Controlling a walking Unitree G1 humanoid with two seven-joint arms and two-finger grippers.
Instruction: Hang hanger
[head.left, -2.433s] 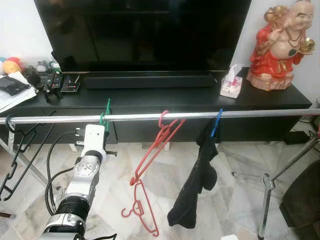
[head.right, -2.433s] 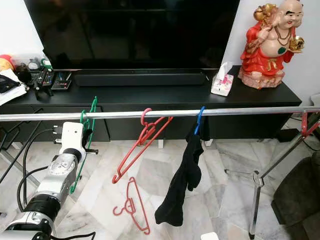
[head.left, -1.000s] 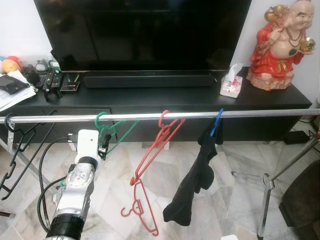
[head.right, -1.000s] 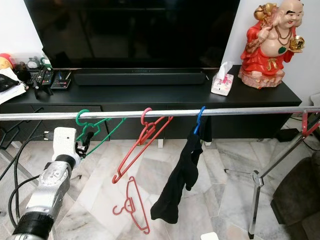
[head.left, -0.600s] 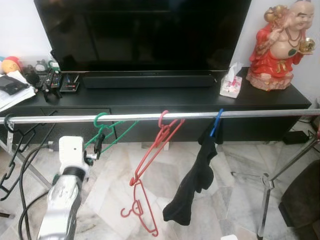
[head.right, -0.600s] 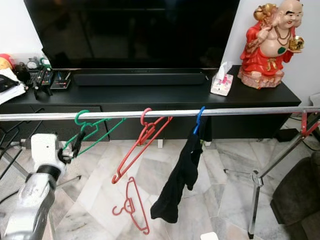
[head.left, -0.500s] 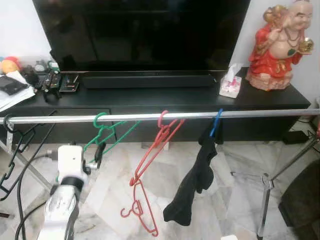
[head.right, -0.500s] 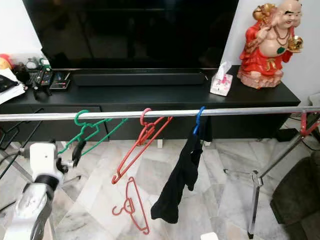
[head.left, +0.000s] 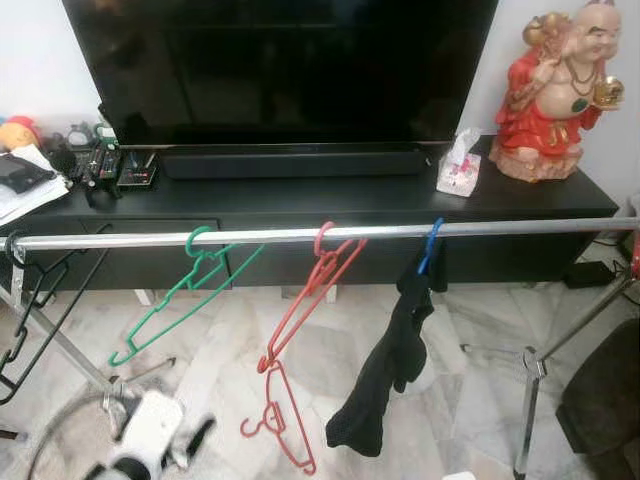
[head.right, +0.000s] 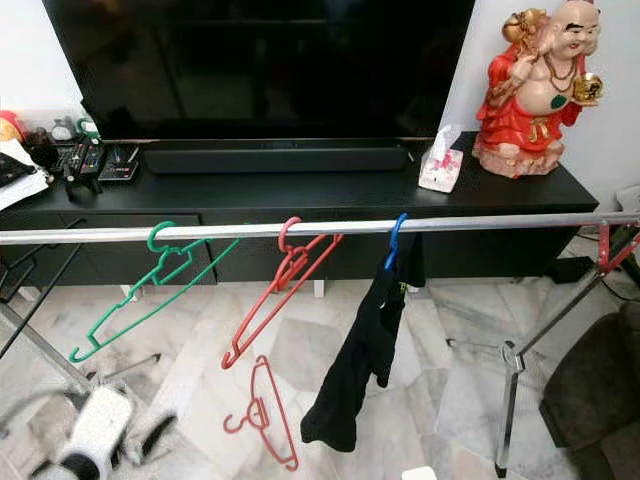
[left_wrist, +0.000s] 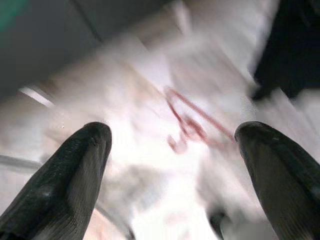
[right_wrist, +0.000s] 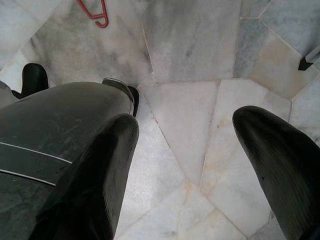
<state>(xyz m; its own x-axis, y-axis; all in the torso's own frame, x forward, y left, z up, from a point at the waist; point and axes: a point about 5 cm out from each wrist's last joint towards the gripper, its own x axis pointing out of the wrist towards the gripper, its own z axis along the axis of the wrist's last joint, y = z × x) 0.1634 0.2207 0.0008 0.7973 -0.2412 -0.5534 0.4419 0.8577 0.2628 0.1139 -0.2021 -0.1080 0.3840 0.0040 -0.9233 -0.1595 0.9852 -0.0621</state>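
Note:
A green hanger (head.left: 190, 285) hangs by its hook on the silver rail (head.left: 300, 234), left of centre, tilted down to the left, with nothing holding it. My left gripper (head.left: 190, 442) is low at the bottom left, blurred, well below the hanger. In the left wrist view the left gripper (left_wrist: 174, 132) is open, its fingers wide apart over blurred floor. In the right wrist view my right gripper (right_wrist: 185, 122) hangs open above the marble floor.
A red hanger (head.left: 310, 300) and a black garment (head.left: 390, 380) on a blue hanger share the rail. Another red hanger (head.left: 280, 425) lies on the floor. Black hangers (head.left: 30, 300) hang at the rail's left end. Behind stands a black TV cabinet (head.left: 330, 205) with a red statue (head.left: 555, 95).
My left gripper has let go of the green hanger and dropped down to the bottom left. The green hanger now hangs free on the rail, its body swung down leftward.

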